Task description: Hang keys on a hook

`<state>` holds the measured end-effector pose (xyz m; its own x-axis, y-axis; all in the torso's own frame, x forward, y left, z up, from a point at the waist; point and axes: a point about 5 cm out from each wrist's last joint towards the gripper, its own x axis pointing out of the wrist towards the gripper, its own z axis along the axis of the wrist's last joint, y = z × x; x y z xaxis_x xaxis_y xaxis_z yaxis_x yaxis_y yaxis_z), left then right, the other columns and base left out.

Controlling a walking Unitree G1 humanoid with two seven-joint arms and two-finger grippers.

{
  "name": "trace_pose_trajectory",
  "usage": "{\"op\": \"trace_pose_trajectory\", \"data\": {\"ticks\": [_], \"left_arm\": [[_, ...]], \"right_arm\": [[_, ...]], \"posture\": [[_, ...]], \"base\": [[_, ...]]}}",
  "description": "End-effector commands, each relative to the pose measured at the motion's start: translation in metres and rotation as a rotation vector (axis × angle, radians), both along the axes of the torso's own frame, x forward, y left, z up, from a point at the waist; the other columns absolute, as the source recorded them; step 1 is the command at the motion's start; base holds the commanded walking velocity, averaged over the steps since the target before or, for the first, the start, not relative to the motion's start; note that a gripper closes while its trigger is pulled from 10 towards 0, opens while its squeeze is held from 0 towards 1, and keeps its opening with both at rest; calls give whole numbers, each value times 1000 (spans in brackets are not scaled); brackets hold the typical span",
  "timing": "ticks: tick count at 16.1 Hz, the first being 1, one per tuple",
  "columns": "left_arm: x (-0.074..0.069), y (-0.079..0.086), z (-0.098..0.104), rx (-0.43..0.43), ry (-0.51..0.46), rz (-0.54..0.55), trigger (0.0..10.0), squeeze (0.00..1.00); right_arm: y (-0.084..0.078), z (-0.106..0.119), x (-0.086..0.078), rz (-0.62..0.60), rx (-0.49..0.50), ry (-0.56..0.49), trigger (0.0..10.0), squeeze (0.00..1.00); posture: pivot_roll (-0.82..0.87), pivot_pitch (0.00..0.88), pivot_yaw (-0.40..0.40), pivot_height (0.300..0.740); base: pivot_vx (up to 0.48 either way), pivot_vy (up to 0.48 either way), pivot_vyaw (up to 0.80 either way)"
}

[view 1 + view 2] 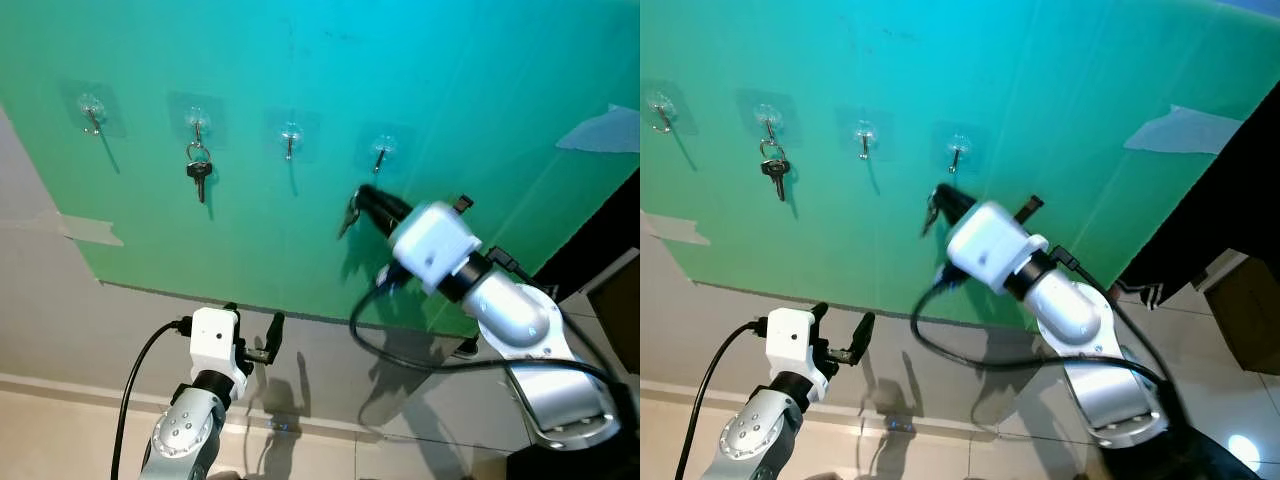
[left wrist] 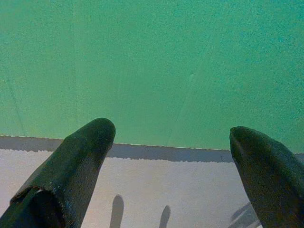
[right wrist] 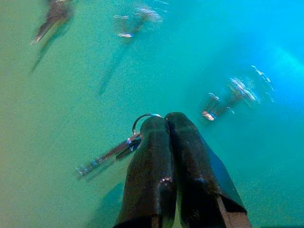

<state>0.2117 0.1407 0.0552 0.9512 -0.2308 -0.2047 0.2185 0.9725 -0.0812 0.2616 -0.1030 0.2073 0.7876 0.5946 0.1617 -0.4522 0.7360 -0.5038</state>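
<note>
The green board (image 1: 300, 60) took up most of the wall, and its bottom edge ran along a bit above the left gripper (image 1: 253, 325), with plain grey wall (image 1: 60, 290) under it. Loads of bare green below the hooks, so nothing crowded the space there. Off to the right the board ended at a dark gap and some furniture, which sat close behind the right arm's elbow.

Counted four clear stick-on hooks in a row: first hook (image 1: 92, 112), second hook (image 1: 197, 122), third hook (image 1: 290, 135) and fourth hook (image 1: 380, 150). Two sets of keys total. One hung key (image 1: 198, 172) was on the second hook already; the other three hooks were bare.

The right gripper (image 1: 358, 202) was up against the board just below and a little left of the fourth hook, fingers pinched together on the keys (image 3: 111, 153), ring and blade poking out to the side. Its black cable looped down underneath the arm. The left gripper sat low, near the board's bottom edge, fingers spread apart with nothing between them.

Also two bits of tape: one tape strip (image 1: 90, 230) at the left edge and one tape patch (image 1: 600, 132) at upper right.
</note>
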Motion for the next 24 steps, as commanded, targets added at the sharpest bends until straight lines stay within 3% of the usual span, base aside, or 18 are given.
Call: {"op": "trace_pose_trajectory", "data": {"ticks": [1, 3, 8, 10, 13, 16, 24], "left_arm": [[1, -3, 4, -10, -9, -2, 10000, 0], [1, -3, 4, -9, -9, -4, 10000, 0], [2, -2, 4, -8, -9, -12, 10000, 0], [3, -3, 3, -8, -7, -16, 10000, 0], [4, -3, 3, -10, -6, -17, 10000, 0], [5, -4, 2, -11, -6, -16, 10000, 0], [5, -5, 3, -19, -13, -1, 10000, 0]], "right_arm": [[-16, 6, 6, -90, 116, 65, 10000, 0], [-22, 6, 7, -115, 231, 134, 10000, 0], [-18, 6, -8, -42, 283, 208, 10000, 0], [-25, -1, -8, -88, 361, 301, 10000, 0], [-30, 0, -3, -143, 396, 322, 10000, 0], [-34, 5, 4, -187, 398, 307, 10000, 0], [-29, 33, 16, -190, 258, 97, 10000, 0]], "posture": [[-9, 0, -125, 722], [-9, 0, -122, 722], [-12, 0, -116, 722], [-13, 0, -113, 722], [-12, 0, -112, 722], [-7, 0, -116, 722], [8, 0, -132, 722]], "base": [[0, 0, 0], [0, 0, 0], [0, 0, 0], [0, 0, 0], [0, 0, 0], [0, 0, 0], [0, 0, 0]]}}
